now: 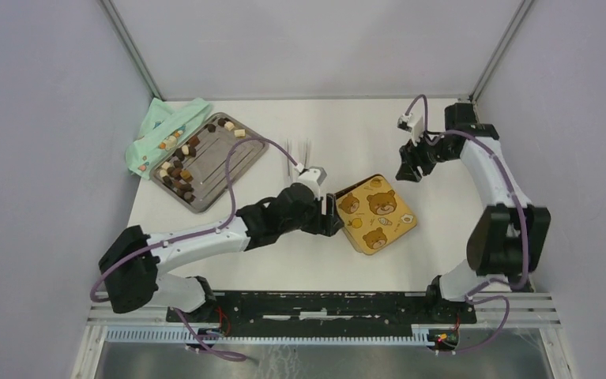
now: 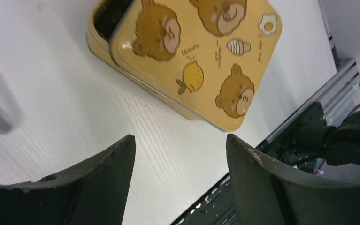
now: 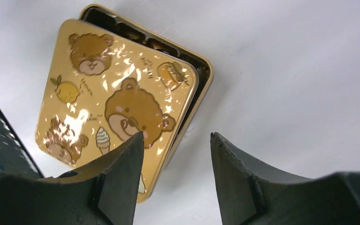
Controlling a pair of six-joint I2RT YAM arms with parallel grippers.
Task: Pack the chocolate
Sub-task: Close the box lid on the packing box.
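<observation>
Small dark brown, light brown and cream pieces of chocolate (image 1: 179, 160) lie on a shiny metal tray (image 1: 228, 162) at the back left, with a mint-green bag (image 1: 148, 136) beside it. A gold square tin (image 1: 376, 213) with bear pictures sits mid-table. Its lid (image 2: 196, 51) lies askew on it, leaving a dark gap (image 3: 168, 47) along one edge. My left gripper (image 1: 333, 221) hovers just left of the tin, open and empty (image 2: 180, 138). My right gripper (image 1: 407, 172) hangs behind the tin to its right, open and empty (image 3: 177, 134).
A pale thin object (image 1: 298, 148) stands on the white table between the tray and the tin. Grey walls close in on both sides and the back. A black rail (image 1: 323, 304) runs along the near edge.
</observation>
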